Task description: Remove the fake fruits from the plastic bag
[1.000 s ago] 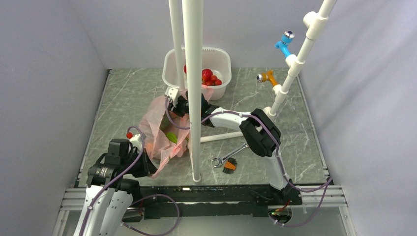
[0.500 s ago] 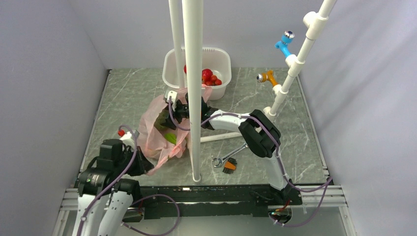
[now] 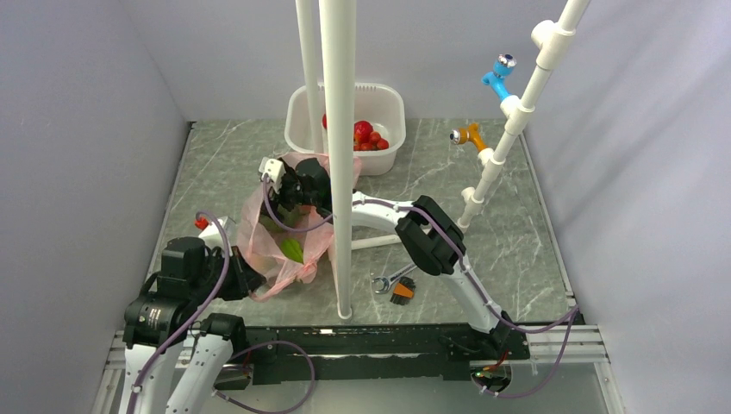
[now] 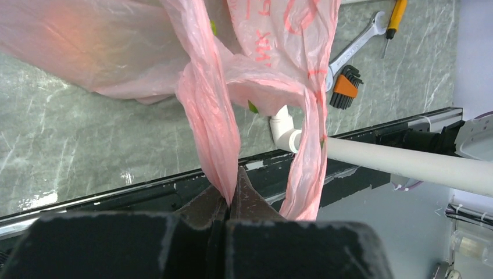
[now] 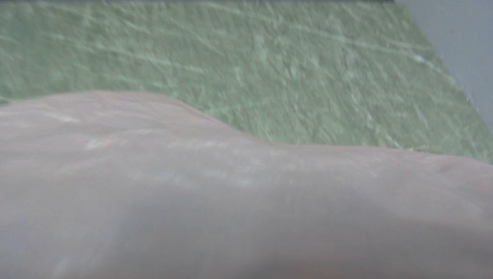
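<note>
The right gripper [image 3: 284, 207] has swung toward the grey marble table's [image 3: 215, 164] left edge over the thin crinkly pink plastic bag [image 3: 259, 226], jaw gap unreadable, seemingly seeking the glossy green elongated plastic fruit [image 3: 291, 250]; the left gripper [image 4: 228, 200] pinches a bag handle.

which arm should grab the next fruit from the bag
Right: the right gripper is at the mouth of the plastic bag, behind the green fruit; the left gripper is shut on its handle.
</note>
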Robot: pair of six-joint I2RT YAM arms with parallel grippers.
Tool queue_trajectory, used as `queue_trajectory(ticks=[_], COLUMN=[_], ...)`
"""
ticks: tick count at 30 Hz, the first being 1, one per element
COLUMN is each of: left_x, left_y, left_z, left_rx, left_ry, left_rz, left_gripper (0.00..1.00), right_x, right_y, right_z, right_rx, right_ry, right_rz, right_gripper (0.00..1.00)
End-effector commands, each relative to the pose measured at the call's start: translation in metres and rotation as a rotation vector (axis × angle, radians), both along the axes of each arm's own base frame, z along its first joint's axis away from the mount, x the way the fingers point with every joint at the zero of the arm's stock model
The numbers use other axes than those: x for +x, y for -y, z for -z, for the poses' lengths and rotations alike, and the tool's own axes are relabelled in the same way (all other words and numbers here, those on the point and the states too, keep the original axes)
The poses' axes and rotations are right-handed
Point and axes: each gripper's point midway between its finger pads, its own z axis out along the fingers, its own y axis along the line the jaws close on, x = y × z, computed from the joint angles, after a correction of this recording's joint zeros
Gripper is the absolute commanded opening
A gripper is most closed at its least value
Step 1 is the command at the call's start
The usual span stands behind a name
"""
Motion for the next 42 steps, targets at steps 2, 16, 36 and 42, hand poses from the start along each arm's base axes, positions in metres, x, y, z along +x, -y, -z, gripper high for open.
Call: queue_trajectory(ticks=[2, 16, 36, 42], left_x=[-0.001, -0.013, -0.019, -0.019], left_y=[0.004, -0.013, -0.004, -0.005], left_z=[-0.001, 0.014, 0.056, 0.055], left_rx=[-0.019, 0.073, 0.060, 0.062], left_ry=[0.018, -0.031, -0.163, -0.152], left_rz=[0.013, -0.014, 0.049, 0.039], left_gripper=[0.00, 0.00, 0.00, 0.00], right_x=[0.003, -0.047, -0.116, -0.098], right_y=[0.014, 0.112, 0.182, 0.146], right_z=[0.025, 0.068, 0.043, 0.004], right_rx=[-0.103, -0.216, -0.175, -0.096], right_ry=[0.036, -0.020, -0.172, -0.141], right_rz=[0.030, 0.135, 0.155, 0.121], right_gripper=[0.96, 0.65, 0.69, 0.76])
